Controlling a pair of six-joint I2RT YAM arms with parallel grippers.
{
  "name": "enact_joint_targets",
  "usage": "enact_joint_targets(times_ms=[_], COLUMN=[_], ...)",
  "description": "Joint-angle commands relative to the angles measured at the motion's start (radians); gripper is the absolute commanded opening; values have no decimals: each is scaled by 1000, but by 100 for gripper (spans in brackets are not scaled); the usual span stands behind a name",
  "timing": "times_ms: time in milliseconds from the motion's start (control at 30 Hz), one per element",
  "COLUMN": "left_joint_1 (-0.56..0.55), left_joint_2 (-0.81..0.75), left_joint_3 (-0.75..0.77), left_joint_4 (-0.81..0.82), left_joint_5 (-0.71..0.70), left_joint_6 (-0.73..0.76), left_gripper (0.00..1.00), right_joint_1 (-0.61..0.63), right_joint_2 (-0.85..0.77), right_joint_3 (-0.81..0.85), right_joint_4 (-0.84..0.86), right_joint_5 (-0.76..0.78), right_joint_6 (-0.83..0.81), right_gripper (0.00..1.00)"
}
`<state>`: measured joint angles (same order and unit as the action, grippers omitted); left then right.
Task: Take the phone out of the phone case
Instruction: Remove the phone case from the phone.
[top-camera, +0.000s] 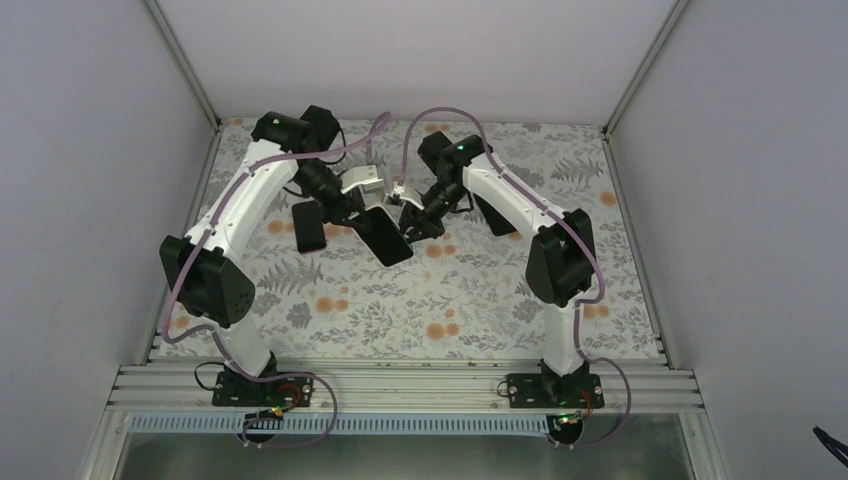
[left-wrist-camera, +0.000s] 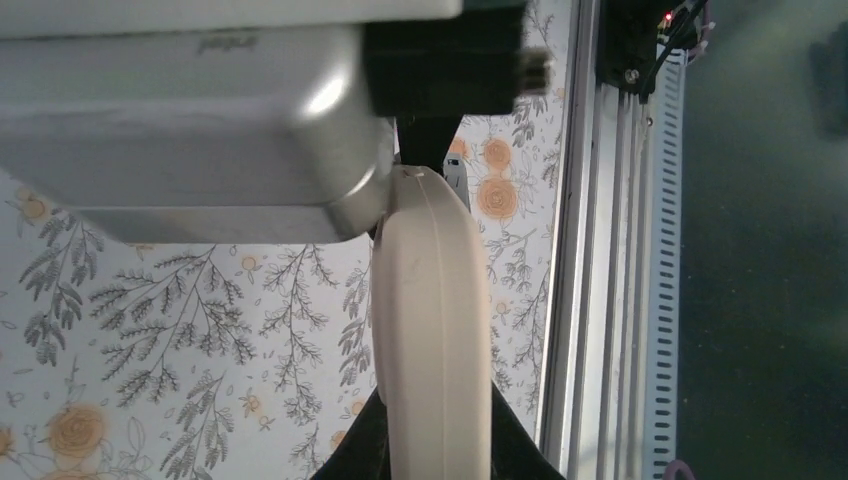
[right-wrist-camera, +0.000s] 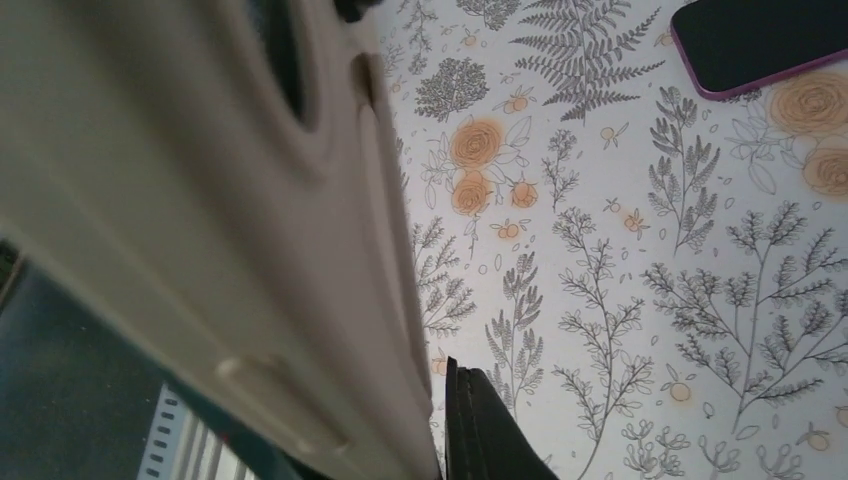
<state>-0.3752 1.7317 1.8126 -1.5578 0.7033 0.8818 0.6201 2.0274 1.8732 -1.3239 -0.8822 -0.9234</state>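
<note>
The phone (top-camera: 385, 237) hangs tilted in the air between my grippers, I judge so my left can hand it to my right. My left gripper (top-camera: 354, 213) pinches its pale edge. My right gripper (top-camera: 413, 222) has one finger against it, and I cannot tell if it grips. A black slab, probably another phone, lies just outside my left gripper.

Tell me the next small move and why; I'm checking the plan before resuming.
Probably: the right tool grips its corner of the phone while the left tool opens and lets go of the other end. Both tools meet at the phone, raised above the table; the left fingers flank its pale edge, and nothing has visibly separated yet.
</note>
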Motion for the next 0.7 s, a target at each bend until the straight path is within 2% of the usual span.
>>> enact_joint_targets(times_ms=[0,67,100,167,200,300,367,400,533,600,667], left_joint_1=[-23,-21,-21,-18,-16,-14,-7,-4,5,1,-9], left_joint_2=[56,31,16,-14,-25,-52,-71,-82,-134,-171,-226], left_joint_3=[73,68,64,63,66,94,120,135,211,237,203], left_joint_4=[423,415,409,387,370,333,318,312,338,420,575], left_joint_5=[166,156,152,144,140,97,60,40,-76,-168,-284], left_joint_6=[-71,-70,-67,-57,-52,-54,-61,-63,-92,-140,-210], left_gripper=[3,9,16,38,46,81,96,99,100,100,100], right_joint_1=[100,61,40,-11,-39,-114,-155,-174,-243,-265,-273], right_joint_2=[-81,-104,-114,-137,-140,-151,-164,-176,-238,-265,-288], right_joint_3=[34,16,12,3,5,25,37,36,26,29,37], right_joint_4=[55,70,77,86,84,53,54,80,257,373,512], right_joint_5=[-350,-354,-353,-361,-373,-394,-396,-394,-369,-312,-187], right_joint_6=[46,58,66,76,81,81,105,142,351,466,603], right_gripper=[3,3,3,3,3,3,3,3,3,3,3])
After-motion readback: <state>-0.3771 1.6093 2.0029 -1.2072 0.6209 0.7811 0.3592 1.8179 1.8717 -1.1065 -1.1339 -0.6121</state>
